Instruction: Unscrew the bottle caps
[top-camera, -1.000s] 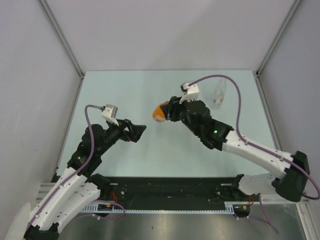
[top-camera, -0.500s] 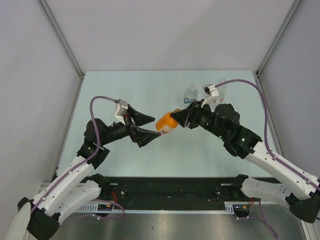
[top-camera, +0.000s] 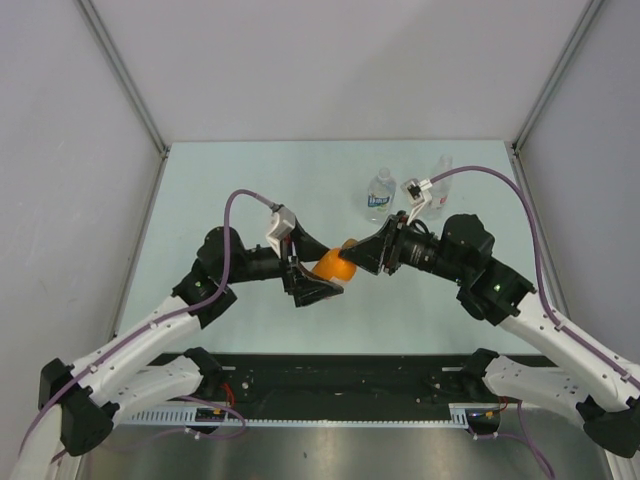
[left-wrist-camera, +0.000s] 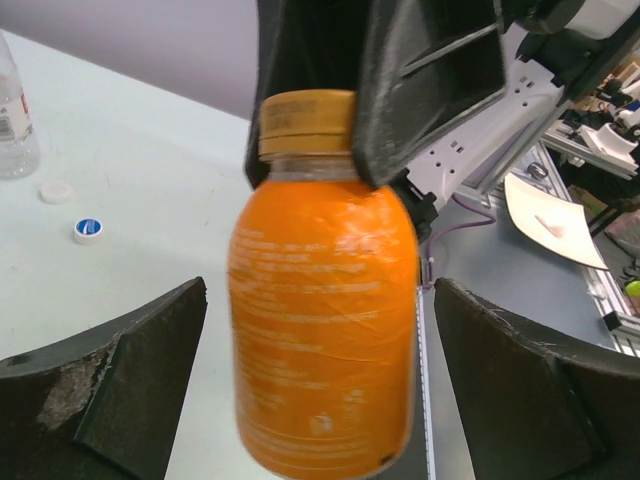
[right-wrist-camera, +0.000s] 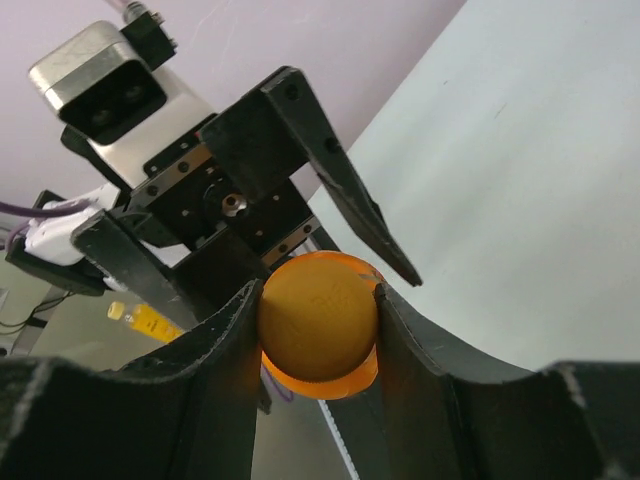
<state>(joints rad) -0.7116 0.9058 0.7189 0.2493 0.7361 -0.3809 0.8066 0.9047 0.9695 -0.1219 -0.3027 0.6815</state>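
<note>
Pale green table inside plain grey walls, seen from above. Two robot arms reach in from the near edge and meet at an orange bottle held over the middle of the table.

Left arm stretches out low and bends inward toward the bottle's base end. Right arm does the same from the opposite side, toward its cap end.

Two clear bottles stand beyond the orange bottle, one just behind it and one further toward the right arm.

Left gripper is spread wide. Its dark fingers sit on either side of the bottle's body without touching it. Right gripper pinches the orange cap between its two fingers, carrying the bottle by it.

Two small loose caps lie on the table beyond the orange bottle, one plain white and one white with a blue mark.

The orange cap looks like the last one left to do. Next, the left fingers likely need to clamp the body firmly so the right gripper can twist the cap off.
</note>
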